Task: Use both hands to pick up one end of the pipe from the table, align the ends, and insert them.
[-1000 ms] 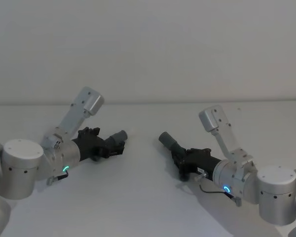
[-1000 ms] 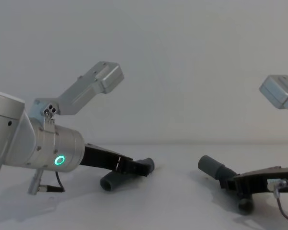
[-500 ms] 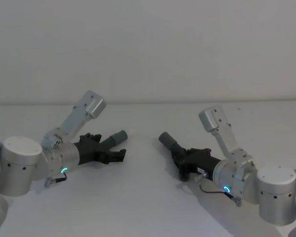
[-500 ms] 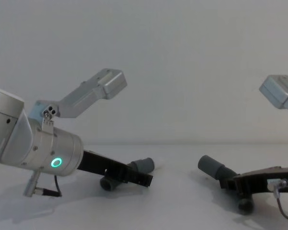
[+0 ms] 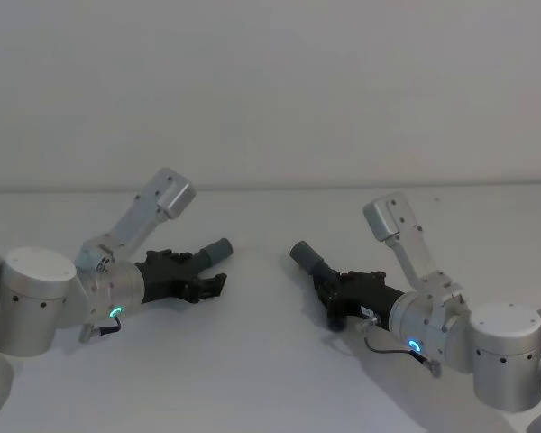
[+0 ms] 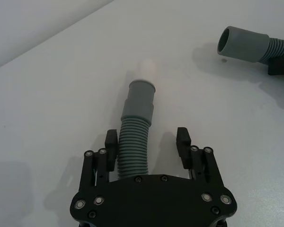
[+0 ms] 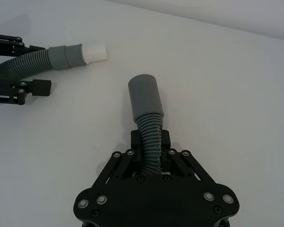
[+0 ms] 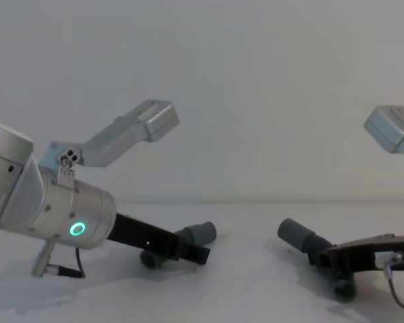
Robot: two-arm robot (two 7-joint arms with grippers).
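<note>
Two dark-grey ribbed pipe pieces lie on the white table (image 5: 270,361). The left piece (image 6: 136,142) points away from my left gripper, its smooth cuff (image 6: 138,101) ending in a whitish tip (image 6: 146,68). My left gripper (image 6: 146,141) is open, with one finger on each side of the ribbed body; it sits low on the table (image 5: 207,281). My right gripper (image 7: 150,138) is shut on the ribbed body of the right piece, whose plain cuff (image 7: 144,94) sticks out ahead. The two ends (image 5: 215,250) (image 5: 304,255) face each other across a gap.
Both silver arms come in low from the near corners, the left with a green ring light (image 5: 115,312) (image 5: 414,345), the right with a blue one. A plain wall stands behind the table's far edge. In the chest view the left gripper (image 8: 188,254) lies in front of the left cuff (image 8: 198,233).
My left gripper has swung down and toward the near side, lying lower along the left pipe piece. The pipe pieces and the right arm have stayed put.
</note>
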